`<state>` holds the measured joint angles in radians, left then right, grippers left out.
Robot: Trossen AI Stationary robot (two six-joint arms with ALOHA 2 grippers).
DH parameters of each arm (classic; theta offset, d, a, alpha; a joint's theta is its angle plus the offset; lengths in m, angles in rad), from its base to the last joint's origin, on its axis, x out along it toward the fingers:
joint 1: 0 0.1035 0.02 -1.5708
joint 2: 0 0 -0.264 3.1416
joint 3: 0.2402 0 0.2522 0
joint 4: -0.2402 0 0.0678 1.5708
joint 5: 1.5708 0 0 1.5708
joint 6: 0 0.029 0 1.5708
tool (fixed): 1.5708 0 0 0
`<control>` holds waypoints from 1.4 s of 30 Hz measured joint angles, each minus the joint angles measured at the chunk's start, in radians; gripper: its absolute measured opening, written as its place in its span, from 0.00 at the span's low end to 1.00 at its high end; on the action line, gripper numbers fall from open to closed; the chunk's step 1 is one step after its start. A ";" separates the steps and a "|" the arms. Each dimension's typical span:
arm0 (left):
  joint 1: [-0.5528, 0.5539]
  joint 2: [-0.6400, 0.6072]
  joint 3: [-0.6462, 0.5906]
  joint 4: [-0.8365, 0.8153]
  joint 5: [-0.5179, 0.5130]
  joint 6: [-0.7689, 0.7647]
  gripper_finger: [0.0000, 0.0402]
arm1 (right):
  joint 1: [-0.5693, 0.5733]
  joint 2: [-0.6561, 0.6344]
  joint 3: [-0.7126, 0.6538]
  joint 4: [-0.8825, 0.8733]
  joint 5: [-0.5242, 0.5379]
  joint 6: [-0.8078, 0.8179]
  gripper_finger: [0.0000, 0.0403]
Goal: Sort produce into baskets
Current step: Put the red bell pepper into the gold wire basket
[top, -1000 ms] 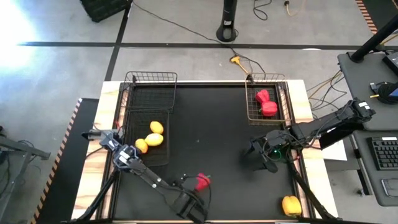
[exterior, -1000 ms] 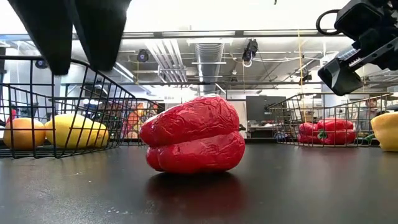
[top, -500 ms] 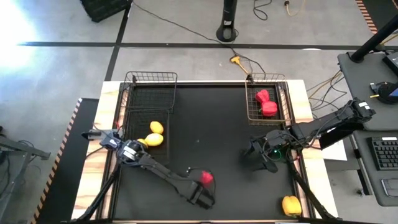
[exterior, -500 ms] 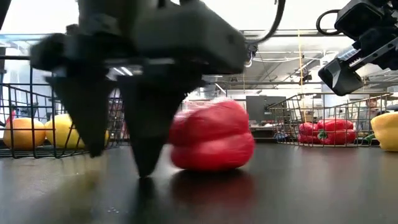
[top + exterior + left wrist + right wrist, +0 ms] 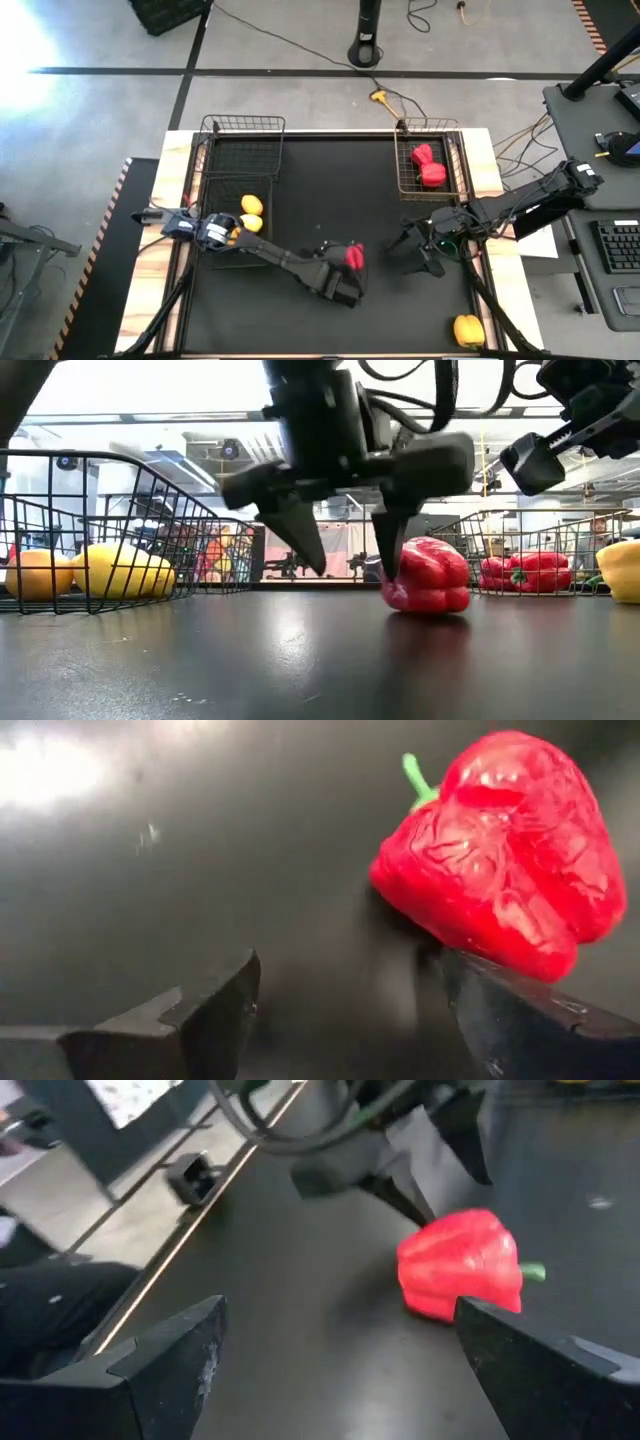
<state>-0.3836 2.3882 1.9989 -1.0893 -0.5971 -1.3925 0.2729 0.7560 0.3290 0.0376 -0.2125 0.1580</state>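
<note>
Fingers of the left gripper (image 5: 347, 272) stand apart at lower centre of the high view, one beside the loose red pepper (image 5: 354, 257); the right gripper (image 5: 417, 257) hangs spread wide, right of centre. Beneath lies a black table (image 5: 320, 200) edged in pale wood, on grey concrete floor (image 5: 100, 100). No writing is legible.

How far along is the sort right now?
Done: two red peppers in the right basket, yellow pieces in the left basket. In hand: the left gripper, open, pushes against a loose red pepper on the mat without gripping it. Left: that pepper and a yellow pepper near the front right corner. The right gripper waits open.
</note>
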 joint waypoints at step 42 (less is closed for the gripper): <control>-0.127 -0.004 0.263 -0.474 -0.256 -0.308 0.73 | -0.016 0.741 0.461 -0.160 0.447 -0.111 0.95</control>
<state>-0.5107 2.3840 2.2617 -1.5636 -0.8536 -1.7000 0.2573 1.4969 0.7896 -0.1229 0.2340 0.0473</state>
